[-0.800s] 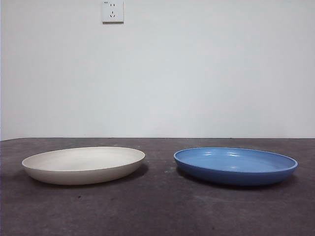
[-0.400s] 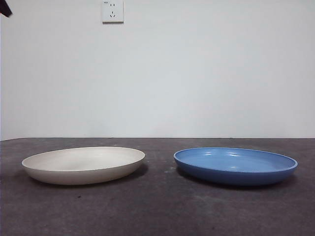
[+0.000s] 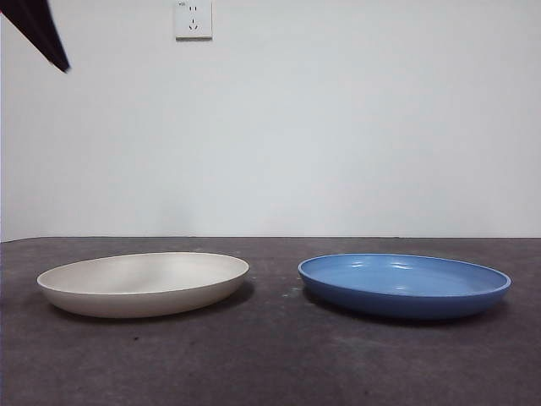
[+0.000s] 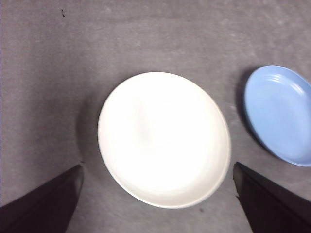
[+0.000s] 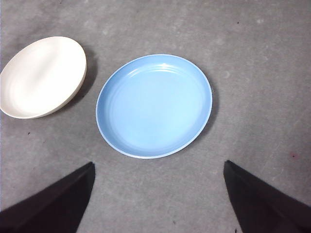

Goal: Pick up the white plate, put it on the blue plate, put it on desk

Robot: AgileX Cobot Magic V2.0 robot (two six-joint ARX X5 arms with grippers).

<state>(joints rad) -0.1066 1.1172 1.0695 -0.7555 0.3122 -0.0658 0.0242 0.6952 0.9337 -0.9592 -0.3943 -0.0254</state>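
White plate [image 3: 144, 283]: flat on worktop [image 3: 270, 364], beside blue plate [image 3: 404, 285], apart.
Left claw [image 4: 158, 194]: released, high above white plate.
Right claw [image 5: 158, 194]: released, above blue plate.

Bare desk [image 3: 279, 355] strip between white plate [image 3: 144, 283] and blue plate [image 3: 404, 285], open air above both

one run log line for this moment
white plate: on desk, untouched | blue plate: beside it, apart | left tool: open above white plate | right tool: open above blue plate
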